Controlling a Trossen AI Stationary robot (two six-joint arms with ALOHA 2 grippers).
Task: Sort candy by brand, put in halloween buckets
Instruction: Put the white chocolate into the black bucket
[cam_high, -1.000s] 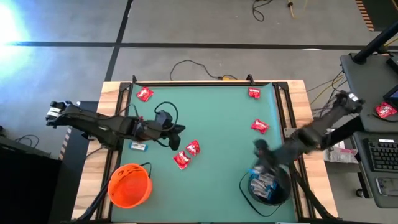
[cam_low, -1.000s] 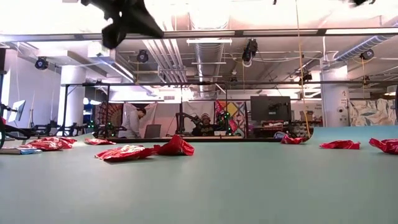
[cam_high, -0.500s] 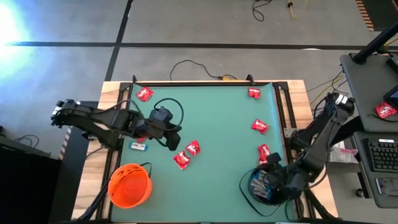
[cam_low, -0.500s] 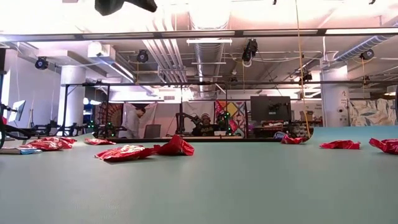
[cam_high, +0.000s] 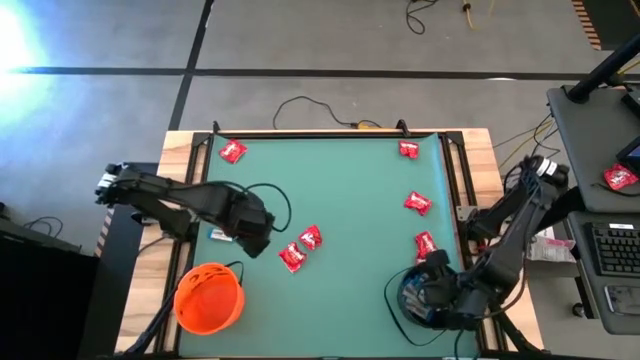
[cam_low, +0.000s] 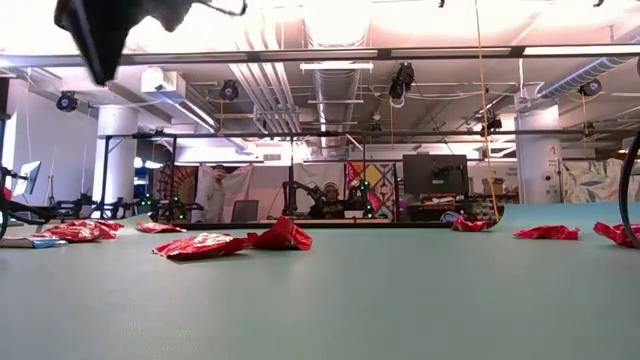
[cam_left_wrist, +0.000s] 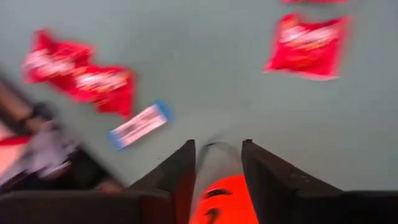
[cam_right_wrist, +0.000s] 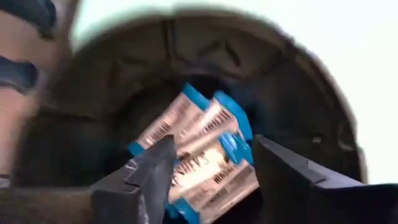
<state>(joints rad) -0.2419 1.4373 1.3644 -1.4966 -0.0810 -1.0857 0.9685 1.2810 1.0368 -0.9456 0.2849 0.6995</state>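
**Overhead, both arms over their buckets' side of the counter**

Overhead, the green-topped counter (cam_high: 350, 200) carries a bright orange plastic bucket (cam_high: 209, 297) at its near left corner and a black plastic bucket (cam_high: 425, 300) at its near right. The left claw (cam_high: 256, 240) hangs just beyond the orange bucket, beside a narrow blue-and-white wrapped candy (cam_high: 221, 235). Shiny red wrapped candies (cam_high: 301, 248) lie scattered mid-counter and along the right edge. The right claw (cam_high: 432, 287) sits over the black bucket.

Across the low view, red candies lie flat on the counter, and a dark arm part shows at the top left.

Past the left wrist, the left claw's fingers (cam_left_wrist: 177, 177) stand apart with nothing between them; the orange bucket's rim shows just beyond, with the blue-and-white candy and red ones farther off.

Past the right wrist, the right claw's fingers (cam_right_wrist: 149, 171) are parted above a heap of blue-and-white candies lying in the black bucket; through the blur, it seems to grip none of them.
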